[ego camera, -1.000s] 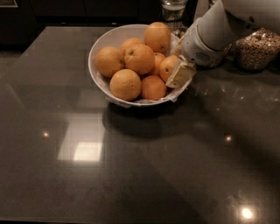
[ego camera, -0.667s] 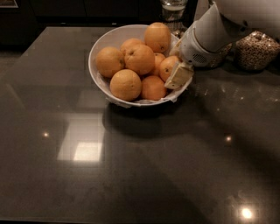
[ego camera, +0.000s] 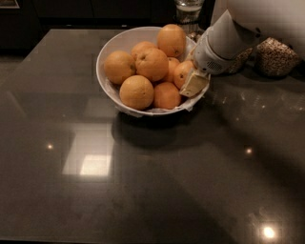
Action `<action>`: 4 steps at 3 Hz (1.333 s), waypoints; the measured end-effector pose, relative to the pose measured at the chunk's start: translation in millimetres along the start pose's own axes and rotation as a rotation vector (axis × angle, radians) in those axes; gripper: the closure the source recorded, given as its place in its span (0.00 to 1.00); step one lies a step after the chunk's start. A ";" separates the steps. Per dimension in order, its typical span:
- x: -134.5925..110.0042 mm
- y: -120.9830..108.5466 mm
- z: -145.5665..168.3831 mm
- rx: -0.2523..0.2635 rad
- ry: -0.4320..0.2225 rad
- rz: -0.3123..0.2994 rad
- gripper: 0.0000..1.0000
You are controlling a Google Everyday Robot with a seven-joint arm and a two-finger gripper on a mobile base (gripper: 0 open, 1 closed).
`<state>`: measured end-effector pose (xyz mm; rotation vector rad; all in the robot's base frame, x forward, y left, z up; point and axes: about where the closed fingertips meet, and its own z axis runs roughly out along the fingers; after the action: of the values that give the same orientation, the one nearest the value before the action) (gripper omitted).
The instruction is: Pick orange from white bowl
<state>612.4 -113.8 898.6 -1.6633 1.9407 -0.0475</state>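
Observation:
The white bowl [ego camera: 107,59] stands on the dark countertop at the back centre, piled with several oranges. The small orange [ego camera: 181,72] lies at the bowl's right side, behind a lower orange [ego camera: 167,95]. My gripper [ego camera: 189,82] reaches down into the bowl from the right and sits right against the small orange, its beige tip over the bowl's right rim. The white wrist [ego camera: 217,47] hides the orange's right side. A larger orange [ego camera: 172,40] tops the pile and a big one [ego camera: 137,92] lies at the front.
A glass jar of grain [ego camera: 275,57] stands right of the bowl behind my arm. A clear glass [ego camera: 188,10] stands behind the bowl. The dark countertop [ego camera: 143,181] stretches forward with bright light reflections.

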 end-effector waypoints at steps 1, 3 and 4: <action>0.0 0.0 -0.1 0.000 0.000 0.000 0.79; -10.2 -3.7 -27.3 0.002 -0.073 -0.012 1.00; -29.5 -3.5 -61.3 0.001 -0.166 -0.046 1.00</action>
<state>590.1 -108.0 962.8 -1.6562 1.7791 0.0705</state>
